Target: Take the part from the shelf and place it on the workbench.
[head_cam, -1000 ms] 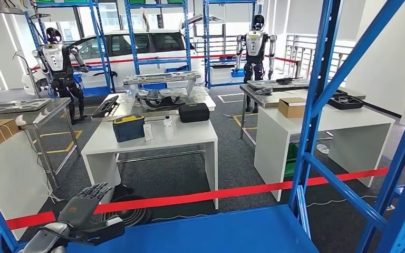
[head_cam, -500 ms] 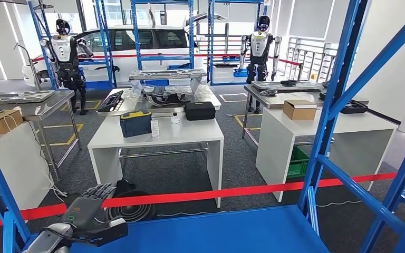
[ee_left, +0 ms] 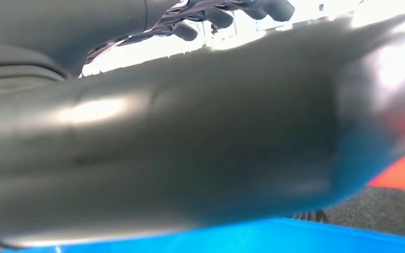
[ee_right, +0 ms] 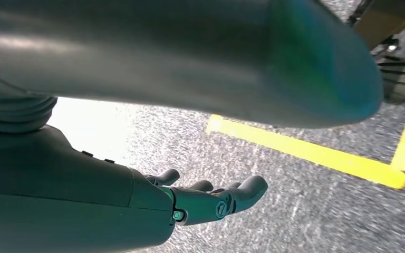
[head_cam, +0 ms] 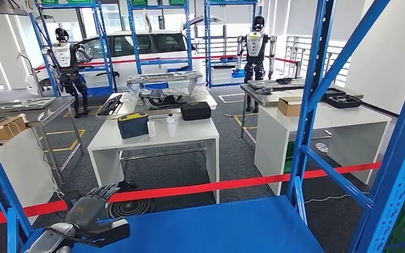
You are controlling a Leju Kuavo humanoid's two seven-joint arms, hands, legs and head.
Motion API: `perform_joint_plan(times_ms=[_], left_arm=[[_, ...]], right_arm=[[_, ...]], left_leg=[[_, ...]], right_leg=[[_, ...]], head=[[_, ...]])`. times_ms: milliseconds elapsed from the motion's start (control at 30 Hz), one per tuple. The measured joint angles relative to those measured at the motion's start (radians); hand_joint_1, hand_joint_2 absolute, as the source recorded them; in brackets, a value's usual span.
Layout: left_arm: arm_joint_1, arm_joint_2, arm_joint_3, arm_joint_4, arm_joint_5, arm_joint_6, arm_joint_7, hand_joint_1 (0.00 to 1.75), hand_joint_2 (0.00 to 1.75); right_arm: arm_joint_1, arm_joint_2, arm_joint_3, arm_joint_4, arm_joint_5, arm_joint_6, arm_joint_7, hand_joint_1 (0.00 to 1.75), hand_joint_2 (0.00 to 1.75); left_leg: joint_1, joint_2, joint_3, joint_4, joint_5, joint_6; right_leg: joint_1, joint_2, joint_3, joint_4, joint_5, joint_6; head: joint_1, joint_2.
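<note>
Hovering at lower left of the head view over the blue shelf (head_cam: 232,226), left robot hand (head_cam: 92,211) was empty, fingers spread apart. Right robot hand (ee_right: 211,200) hung over floor, loosely extended, holding nothing. Could not make out the part; direction unknowable.

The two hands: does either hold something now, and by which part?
Nothing is held. The left hand hovers over the blue shelf with fingers spread; the right hand is empty.

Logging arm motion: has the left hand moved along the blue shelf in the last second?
Barely, if at all: the left hand stays at the blue shelf's near-left corner; the camera swayed.
</note>
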Motion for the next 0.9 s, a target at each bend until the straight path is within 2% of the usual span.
perform_joint_plan(times_ms=[33,67,100,133,200,233,267,333,367,400,500,533,633,700,767,900], left_arm=[[0.002,0.000,0.000,0.000,0.000,0.000,0.000,0.00,0.00],[0.005,0.000,-0.001,0.000,0.000,-0.001,0.000,0.00,0.00],[0.007,0.000,-0.001,0.000,0.000,-0.001,0.000,0.00,0.00],[0.007,0.000,-0.001,0.000,0.000,-0.001,0.000,0.00,0.00],[0.007,0.000,-0.002,-0.004,0.000,-0.001,0.000,0.00,0.00],[0.006,-0.001,-0.002,-0.007,0.000,-0.001,0.000,0.00,0.00],[0.006,-0.001,-0.002,-0.009,0.001,-0.001,-0.001,0.00,0.00],[0.007,-0.001,-0.002,-0.010,0.004,-0.002,-0.005,0.00,0.00],[0.008,-0.001,-0.002,-0.010,0.008,-0.006,-0.010,0.00,0.00],[0.008,-0.002,-0.003,-0.011,0.013,-0.013,-0.017,0.00,0.00],[0.011,-0.002,-0.004,-0.012,0.029,-0.045,-0.037,0.00,0.00],[0.013,-0.002,-0.005,-0.012,0.034,-0.056,-0.043,0.00,0.00],[0.019,-0.003,-0.008,-0.010,0.048,-0.074,-0.057,0.00,0.00],[0.025,-0.005,-0.009,-0.009,0.062,-0.079,-0.069,0.00,0.87],[0.031,-0.008,-0.009,-0.008,0.075,-0.082,-0.082,0.00,1.75],[0.034,-0.017,-0.011,-0.008,0.105,-0.103,-0.114,0.00,1.75]], right_arm=[[0.000,0.000,0.000,0.000,0.000,0.000,0.000,0.00,0.00],[0.000,0.000,0.000,0.000,0.000,0.000,0.000,0.00,0.00],[0.000,0.000,0.000,0.000,0.000,0.000,0.000,0.00,0.00],[0.000,0.000,0.000,0.000,0.000,0.000,0.000,0.00,0.00],[0.000,0.000,0.000,0.000,0.000,0.000,0.000,0.00,0.00],[0.000,0.000,0.000,0.000,0.001,0.000,0.000,0.00,0.00],[0.000,0.000,0.000,0.000,0.001,0.000,-0.001,0.00,0.00],[0.000,0.000,0.000,0.000,0.004,-0.001,-0.001,0.00,0.00],[0.001,0.000,0.000,0.000,0.006,-0.001,0.000,0.00,0.00],[0.001,0.000,0.000,0.000,0.009,0.001,0.000,0.00,0.00],[0.001,0.001,-0.001,0.000,0.017,0.006,0.001,0.00,0.00],[0.001,0.000,-0.001,0.000,0.020,0.006,0.001,0.00,0.00],[0.000,0.000,-0.003,0.000,0.026,0.006,0.001,0.00,0.00],[0.000,0.000,-0.005,0.000,0.030,0.006,0.000,0.00,0.00],[0.000,0.000,-0.008,0.000,0.033,0.006,0.000,0.00,0.00],[0.000,0.002,-0.017,0.000,0.033,0.006,0.007,0.00,0.00]], left_leg=[[0.002,0.000,-0.009,0.055,-0.026,-0.003],[0.004,0.000,-0.005,0.083,-0.033,-0.005],[0.005,0.000,0.016,0.076,-0.023,-0.005],[0.006,0.000,0.055,0.032,-0.003,-0.005],[0.006,0.000,0.156,-0.108,0.023,0.001],[0.003,-0.001,0.192,-0.161,0.027,0.006],[0.000,-0.001,0.210,-0.191,0.026,0.011],[-0.005,-0.002,0.209,-0.205,0.033,0.025],[-0.007,-0.002,0.207,-0.210,0.037,0.030],[-0.008,-0.002,0.203,-0.215,0.042,0.033],[-0.011,-0.005,0.193,-0.219,0.054,0.041],[-0.012,-0.005,0.190,-0.218,0.057,0.045],[-0.012,-0.005,0.182,-0.214,0.063,0.051],[-0.012,-0.005,0.179,-0.212,0.065,0.052],[-0.012,-0.005,0.178,-0.211,0.065,0.053],[-0.013,-0.005,0.176,-0.211,0.065,0.053]], right_leg=[[0.000,0.000,-0.010,0.000,0.008,0.001],[0.000,-0.001,-0.020,0.001,0.015,0.003],[0.000,-0.001,-0.029,0.001,0.022,0.005],[0.000,-0.002,-0.036,0.001,0.028,0.007],[0.000,-0.002,-0.046,0.002,0.039,0.016],[0.000,-0.002,-0.049,0.001,0.044,0.022],[0.000,-0.002,-0.051,0.000,0.050,0.028],[-0.002,-0.001,-0.054,-0.006,0.062,0.042],[-0.003,-0.001,-0.055,-0.009,0.064,0.046],[-0.003,-0.001,-0.055,-0.015,0.065,0.041],[-0.003,0.000,-0.060,-0.032,0.079,0.016],[-0.003,0.000,-0.061,-0.035,0.086,0.018],[-0.004,0.000,-0.062,-0.042,0.100,0.036],[-0.005,0.000,-0.063,-0.045,0.106,0.045],[-0.005,0.000,-0.064,-0.045,0.109,0.050],[-0.005,0.000,-0.066,-0.045,0.111,0.052]], head=[[0.000,0.000],[0.000,0.000],[0.000,0.000],[0.000,0.000],[0.000,0.000],[0.000,0.000],[0.000,0.000],[0.000,0.000],[0.000,0.000],[0.001,0.000],[0.002,0.000],[0.001,0.000],[0.001,0.000],[0.002,0.000],[0.002,0.000],[0.002,0.000]])
